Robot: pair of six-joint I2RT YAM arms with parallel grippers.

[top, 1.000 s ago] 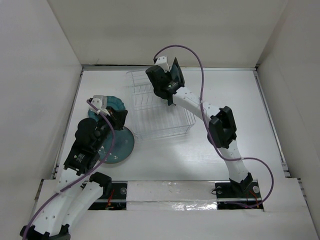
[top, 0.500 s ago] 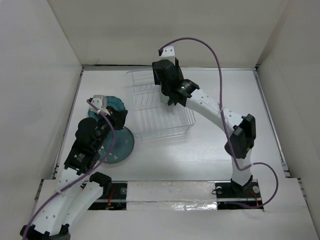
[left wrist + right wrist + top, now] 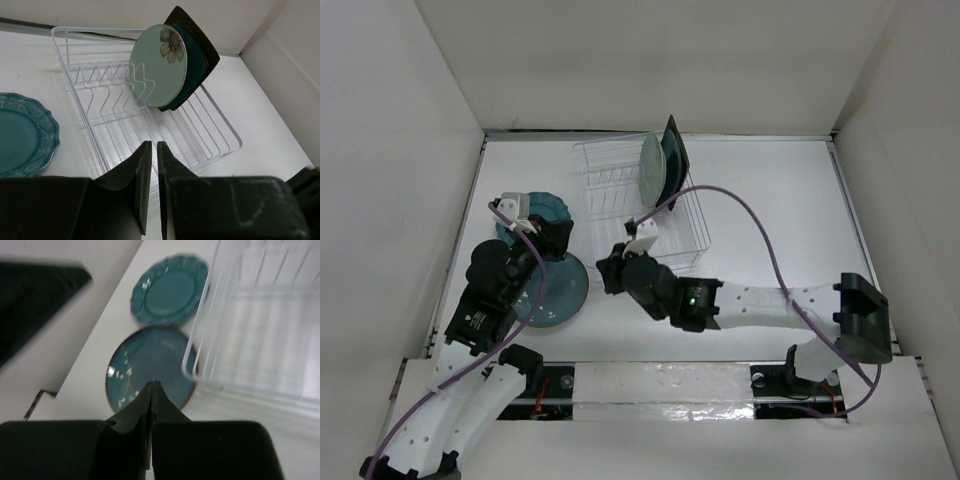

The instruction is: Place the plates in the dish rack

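Note:
The clear dish rack point(image 3: 620, 215) holds three upright plates at its far right end: the round pale green floral plate point(image 3: 649, 168), the dark teal square plate point(image 3: 197, 60) and the black square plate point(image 3: 676, 150). The round grey-teal plate point(image 3: 560, 292) and the small scalloped teal plate point(image 3: 547, 208) lie flat left of the rack. My left gripper point(image 3: 560, 238) is slightly open and empty above these two plates. My right gripper point(image 3: 607, 270) is shut and empty, by the rack's near left corner at the grey-teal plate's point(image 3: 145, 367) right edge.
White walls enclose the table on the left, back and right. The left arm covers part of both flat plates from above. The rack's left slots point(image 3: 100, 80) hold nothing. The right arm lies across the table in front of the rack.
The right arm left the rack's far end and swung down to its near left corner. Three plates now show standing in the rack. The left arm barely moved.

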